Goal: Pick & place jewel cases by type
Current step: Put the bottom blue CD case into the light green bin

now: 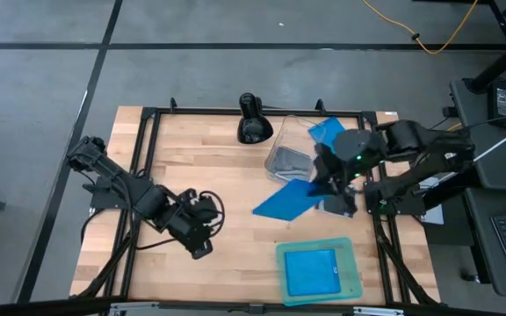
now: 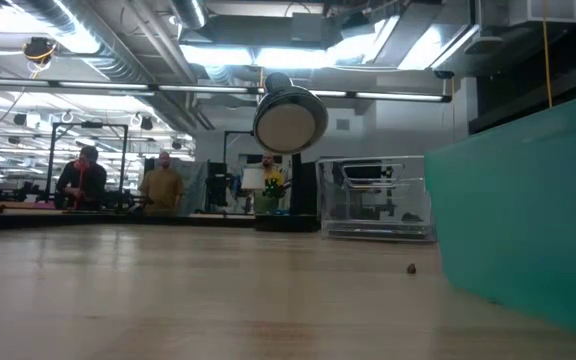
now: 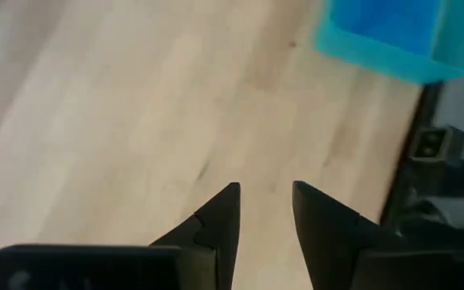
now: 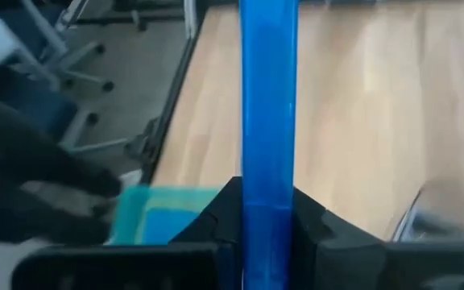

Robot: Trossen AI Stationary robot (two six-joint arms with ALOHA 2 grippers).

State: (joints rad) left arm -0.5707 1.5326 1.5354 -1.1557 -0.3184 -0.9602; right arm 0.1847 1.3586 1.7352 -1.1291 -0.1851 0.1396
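From above, the table (image 1: 209, 167) is of pale wood planks inside a black metal frame. The landmark is the teal tray (image 1: 354, 272), a translucent plastic box with rounded corners, near the front edge of the table. Inside it lies one flat blue jewel case (image 1: 311, 270). Behind the tray, the right pincer (image 1: 328, 189) holds a second thin blue case (image 1: 286, 201), which hangs tilted above the wood. Further behind the tray stands a clear plastic tub (image 1: 286, 149), and another blue case (image 1: 326, 130) lies at its right side. A black desk lamp (image 1: 251, 118) stands beside the tub. The left pincer (image 1: 202, 247) is well to the left of the tray, over bare wood.

In the low view, the teal wall of the tray (image 2: 528, 225) fills the right side, smooth and matte. The tub (image 2: 376, 200) shows beyond it. People stand far off in the room.

In the left wrist view, the two dark pointed fingers (image 3: 220, 225) stand a little apart and hold nothing. A corner of the tray (image 3: 377, 52) shows.

In the right wrist view, the fingers (image 4: 224, 213) are clamped on the edge of the glossy blue case (image 4: 268, 113), which stands upright between them. The tray (image 4: 163, 211) shows behind.
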